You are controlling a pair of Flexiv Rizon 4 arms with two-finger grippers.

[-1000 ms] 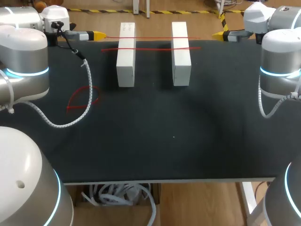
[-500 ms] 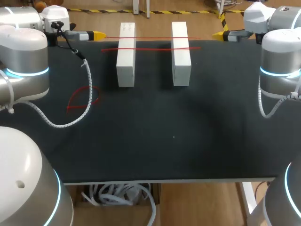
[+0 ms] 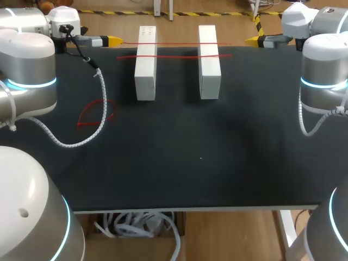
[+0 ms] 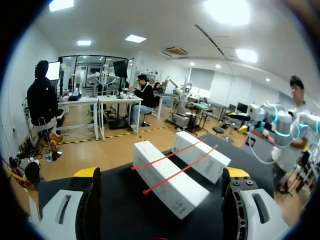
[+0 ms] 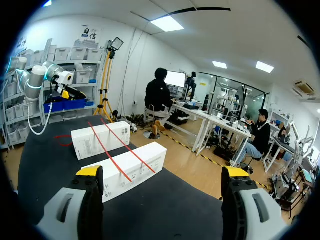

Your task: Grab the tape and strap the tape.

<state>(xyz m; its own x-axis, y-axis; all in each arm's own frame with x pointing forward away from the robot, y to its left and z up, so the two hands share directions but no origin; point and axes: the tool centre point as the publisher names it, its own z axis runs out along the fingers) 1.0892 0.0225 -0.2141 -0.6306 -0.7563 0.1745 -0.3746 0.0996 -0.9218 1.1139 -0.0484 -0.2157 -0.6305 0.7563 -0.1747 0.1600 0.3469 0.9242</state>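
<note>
Your left gripper (image 3: 113,40) sits at the far left corner of the black table (image 3: 179,163), pointing inward along the far edge. Your right gripper (image 3: 253,40) mirrors it at the far right corner. In each wrist view the yellow-tipped fingers stand wide apart with nothing touching them, so both tools are spread and hold nothing.

Two long white boxes lie side by side on the far half of the table. The left box (image 3: 145,62) and the right box (image 3: 209,61) both have their long axes running away from you, and their far ends are close to the far edge. A strip of bare black surface separates them, and a gap lies between each box and the gripper on its side.

The tape is two thin red strands laid across both box tops, at right angles to the boxes. The far strand (image 3: 176,43) runs nearly straight from side to side. The near strand (image 3: 174,55) runs almost parallel to it, and its ends overhang the boxes' outer sides.

A red loop (image 3: 84,113) lies flat on the table well to the left of the boxes — it looks like the same tape, though the left arm's white coiled cable (image 3: 100,98) crosses over it.

There is small grey print on the left box's top, and more on the box sides in the right wrist view — all too small to read.
</note>
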